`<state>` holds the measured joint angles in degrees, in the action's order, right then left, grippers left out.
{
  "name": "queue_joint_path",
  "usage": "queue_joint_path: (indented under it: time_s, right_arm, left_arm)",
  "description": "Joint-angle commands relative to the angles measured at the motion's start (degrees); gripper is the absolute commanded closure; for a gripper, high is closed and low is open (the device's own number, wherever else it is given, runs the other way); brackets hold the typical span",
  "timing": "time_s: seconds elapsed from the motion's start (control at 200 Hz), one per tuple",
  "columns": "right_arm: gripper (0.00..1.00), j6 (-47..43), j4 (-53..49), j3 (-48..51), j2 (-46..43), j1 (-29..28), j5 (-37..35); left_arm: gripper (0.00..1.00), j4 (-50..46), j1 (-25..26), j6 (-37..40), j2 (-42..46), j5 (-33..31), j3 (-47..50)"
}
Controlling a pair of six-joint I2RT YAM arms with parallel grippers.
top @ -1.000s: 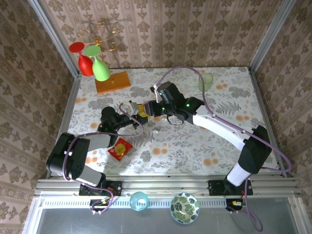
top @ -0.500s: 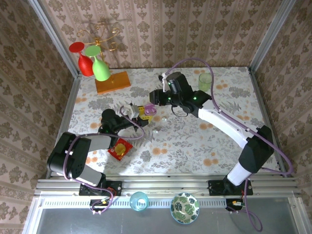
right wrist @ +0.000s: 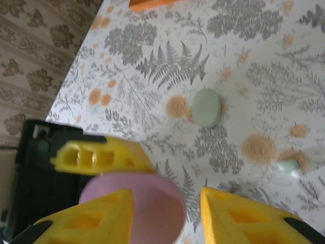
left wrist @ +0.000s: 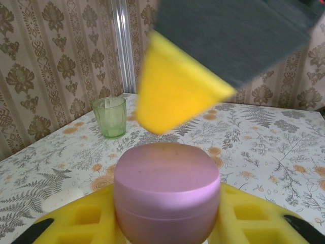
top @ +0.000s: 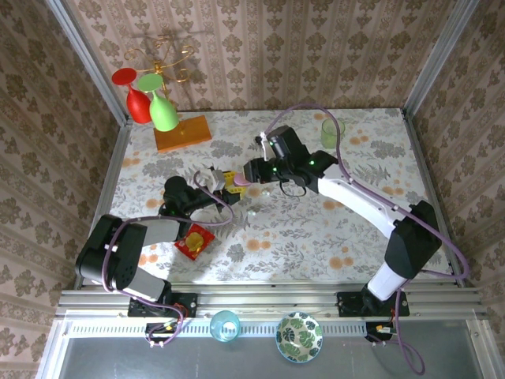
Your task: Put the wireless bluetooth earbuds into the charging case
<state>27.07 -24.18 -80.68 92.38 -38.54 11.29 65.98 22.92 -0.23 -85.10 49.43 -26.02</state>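
1. Left gripper (top: 222, 180): clenched on the pink charging case (left wrist: 166, 195). In the left wrist view, its yellow finger pads (left wrist: 86, 218) press against both sides of the case.
2. Pink charging case: held clear of the table (top: 316, 229), slightly left of its middle. The lid is down and a seam runs around the body.
3. Right gripper (right wrist: 166, 216): released. Its fingers stand apart. The case lies partly behind one of its fingers and there is a gap to the other. In the left wrist view, one of its yellow fingers hangs just above the case without touching it.
4. Pale green earbud (right wrist: 288, 165): lying on the floral table surface, well apart from the pink case and outside any case.
5. Pale green oval case (right wrist: 206, 108): lying on the table between the earbud and the grippers, apart from both.
6. Green glass (left wrist: 109, 116): upright near the far edge of the table.
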Motion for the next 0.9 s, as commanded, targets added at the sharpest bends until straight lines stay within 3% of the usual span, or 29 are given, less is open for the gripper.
queue_joint_path:
  time_s: [0.0,0.22,0.47,0.68,0.895]
  right_arm:
    - [0.54,1.71,4.29,3.4,-5.43,0.66,3.25]
    - [0.29,19.2,25.69,15.18,-8.23,6.1,19.96]
    - [0.24,39.61,51.04,23.77,-4.63,7.7,31.56]
    - [0.33,52.71,68.7,25.81,0.44,7.7,34.67]
    - [0.56,57.76,74.92,25.96,2.6,7.67,35.91]
  left_arm:
    - [0.84,0.62,0.45,0.27,1.3,0.01,-1.75]
    - [0.84,4.33,0.72,-2.47,1.73,-0.39,-2.1]
    - [0.84,6.09,0.73,-4.76,4.39,-2.4,-1.94]
    - [0.84,6.27,0.9,-5.42,5.38,-2.76,-2.26]
    - [0.84,5.67,1.08,-4.82,5.8,-3.85,-2.0]
